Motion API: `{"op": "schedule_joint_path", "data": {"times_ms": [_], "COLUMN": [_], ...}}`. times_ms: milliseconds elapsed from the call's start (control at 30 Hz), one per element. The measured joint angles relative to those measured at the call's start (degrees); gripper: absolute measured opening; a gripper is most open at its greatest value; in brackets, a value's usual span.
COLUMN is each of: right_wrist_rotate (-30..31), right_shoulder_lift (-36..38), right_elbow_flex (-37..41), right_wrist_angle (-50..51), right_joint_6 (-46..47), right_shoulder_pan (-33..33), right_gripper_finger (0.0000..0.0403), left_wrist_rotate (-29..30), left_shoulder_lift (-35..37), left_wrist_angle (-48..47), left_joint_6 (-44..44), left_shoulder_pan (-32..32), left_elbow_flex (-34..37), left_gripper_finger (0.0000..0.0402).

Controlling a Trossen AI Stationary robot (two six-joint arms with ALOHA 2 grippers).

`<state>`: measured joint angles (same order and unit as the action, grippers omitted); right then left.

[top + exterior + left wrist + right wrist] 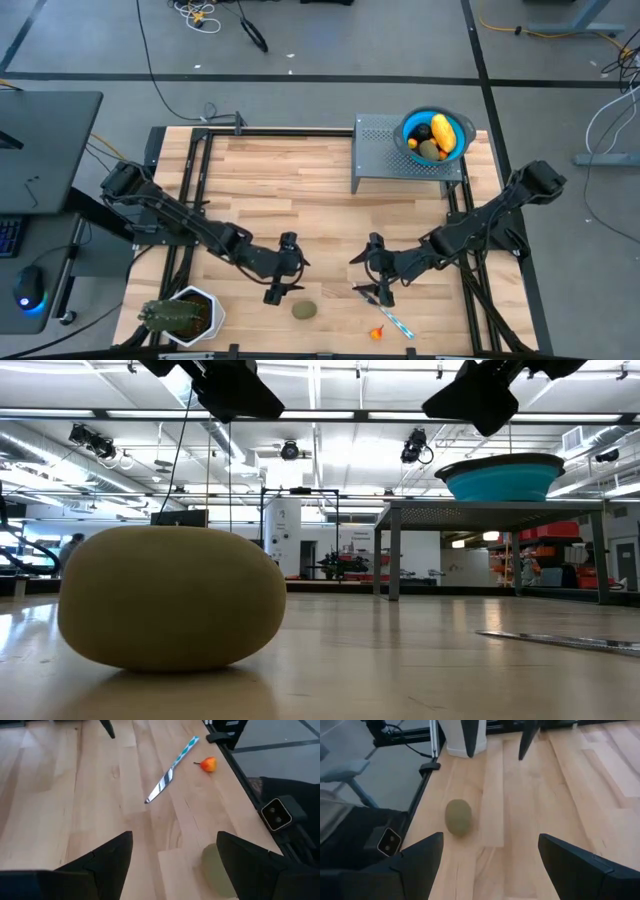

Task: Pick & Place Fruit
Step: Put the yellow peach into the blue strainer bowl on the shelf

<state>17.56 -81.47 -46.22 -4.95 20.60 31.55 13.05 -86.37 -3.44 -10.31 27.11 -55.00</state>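
Wooden table [320, 180] seen from above, with two dark arms reaching in toward the middle of its near half. Left gripper [283, 268] well above the boards, fingers [107, 857] spread wide, holding nothing. Just beside it, toward the near edge, one olive-brown roundish fruit [304, 311] lying on the wood, apart from the fingers; large and close in the low view [170, 598], and partly behind one finger in the left wrist view [216, 870]. Right gripper [372, 275] near the left one, fingers [422, 855] also spread wide and empty. Beside it a slim knife with a light-blue handle [390, 315] flat on the table, and a tiny orange-red fruit [377, 333] near the knife's handle end, not touching it. At the far right corner, a grey perforated stand [385, 155] bearing a blue bowl [410, 125] with a yellow oblong fruit [443, 133], another olive-brown piece [429, 150] and a small black ball [422, 131] inside. Near the left front corner, a spiky green plant in a white pot [182, 313].
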Motion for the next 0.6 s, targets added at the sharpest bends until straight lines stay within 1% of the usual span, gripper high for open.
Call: {"op": "schedule_joint_path", "data": {"times_ms": [167,500,600], "right_wrist_rotate": [1.9,2.9,2.0], "right_shoulder_lift": [-0.3,-3.2,-4.5], "right_elbow_flex": [0.0,0.0,0.0], "right_wrist_angle": [-0.2,-2.1,-3.8], "right_joint_6": [-0.3,-1.2,-1.1], "right_shoulder_pan": [0.0,-0.3,-0.3], "right_gripper_finger": [0.0334,0.0334,0.0334], "left_wrist_rotate": [4.3,5.8,6.4], "left_shoulder_lift": [0.0,0.0,0.0], "left_wrist_angle": [-0.1,-0.1,-0.1], "left_joint_6": [0.2,5.1,6.3], "left_shoulder_pan": [0.0,-0.2,-0.5], "left_elbow_flex": [0.0,0.0,0.0], "left_gripper_finger": [0.0295,0.0295,0.0295]}}
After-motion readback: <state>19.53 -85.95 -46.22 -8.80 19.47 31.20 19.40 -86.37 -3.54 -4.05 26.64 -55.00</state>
